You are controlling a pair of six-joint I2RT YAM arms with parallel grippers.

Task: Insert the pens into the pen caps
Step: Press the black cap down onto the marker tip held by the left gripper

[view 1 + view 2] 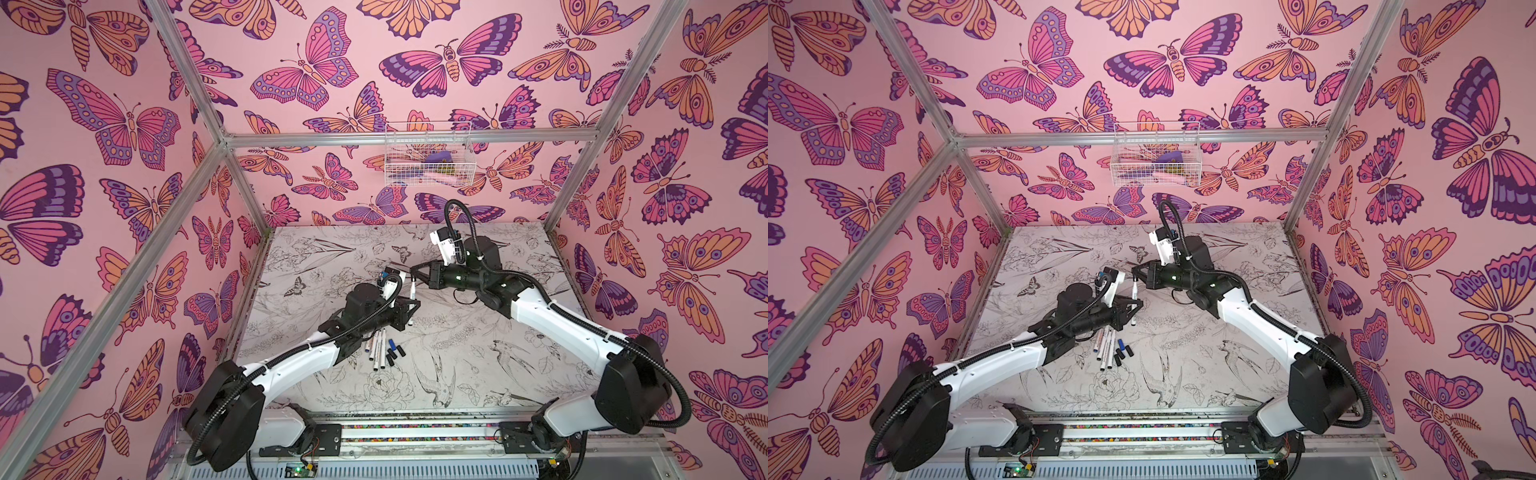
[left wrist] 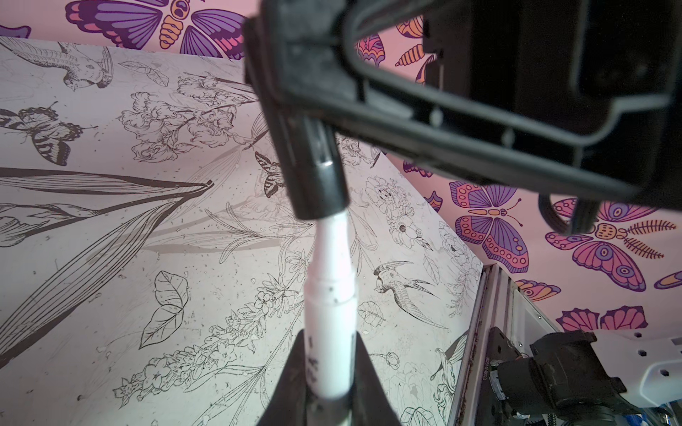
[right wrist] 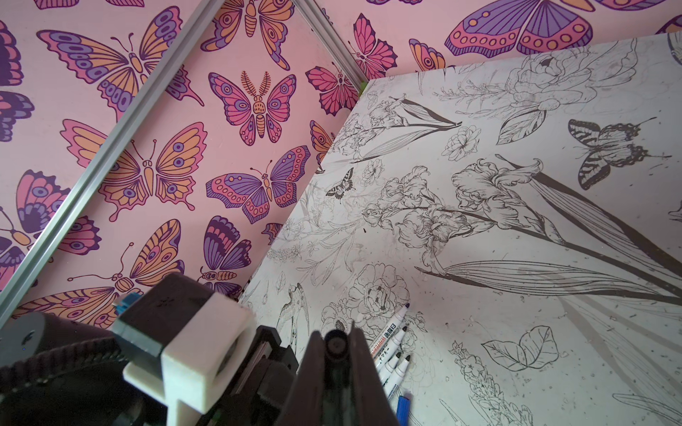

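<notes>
Left arm reaches from the near-left base, forearm angled in toward the middle of the table (image 1: 478, 332), wrist roughly level. Under that forearm the spare pens (image 1: 376, 351) and loose caps (image 1: 394, 355) lie in a cluster on the table. Left gripper (image 1: 411, 306) is clamped on a pen (image 1: 412, 293) held crosswise in its jaws, tip end toward the opposite gripper. Right gripper (image 1: 417, 273) is closed on a black cap (image 2: 319, 173); in the left wrist view the cap's mouth sits over the pen's tip. Right arm comes in from the near-right base, elbow bent, wrist pointing left.
</notes>
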